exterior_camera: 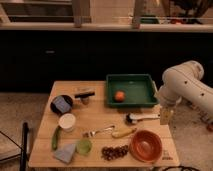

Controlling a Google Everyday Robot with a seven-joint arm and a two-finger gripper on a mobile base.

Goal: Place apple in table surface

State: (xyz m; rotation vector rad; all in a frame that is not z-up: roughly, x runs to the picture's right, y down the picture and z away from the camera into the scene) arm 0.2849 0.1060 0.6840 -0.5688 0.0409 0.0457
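The apple [119,95] is a small round orange-red fruit lying inside the green plastic tray [131,102], left of the tray's middle. The tray sits at the back right of the light tan wooden table surface [97,119]. My gripper [165,116] hangs from the white arm [185,85] at the table's right edge, just past the tray's front right corner. It is well to the right of the apple and nothing shows in it.
On the table stand a dark bowl [61,104], a white cup [67,122], a fork [98,132], a white-handled brush [140,118], an orange-red bowl [145,145], dark grapes [114,152], a small green cup [84,146] and a green vegetable [55,137]. A dark counter runs behind.
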